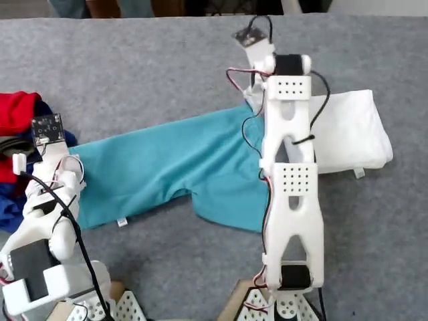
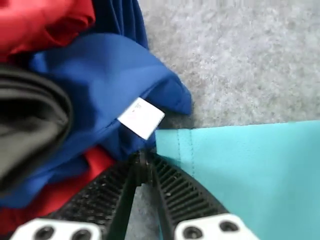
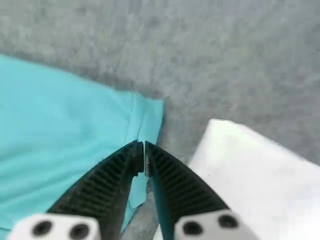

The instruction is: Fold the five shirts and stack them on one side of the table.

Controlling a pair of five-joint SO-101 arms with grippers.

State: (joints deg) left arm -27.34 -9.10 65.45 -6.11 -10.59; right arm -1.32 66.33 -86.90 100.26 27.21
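As left pincer (image 2: pixel 143 162), right pincer (image 3: pixel 141 147) nip corners, teal shirt (image 1: pixel 174 160) between

The grey table (image 1: pixel 134 60) carries a spread teal shirt (image 1: pixel 174 164), a folded white shirt (image 1: pixel 351 134) and a red-and-blue heap (image 1: pixel 17 114).

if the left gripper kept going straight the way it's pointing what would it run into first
Most likely the blue shirt, close to its white tag, which lies just ahead of the left gripper and its shut jaws. How high the tips sit above the cloth is unclear.
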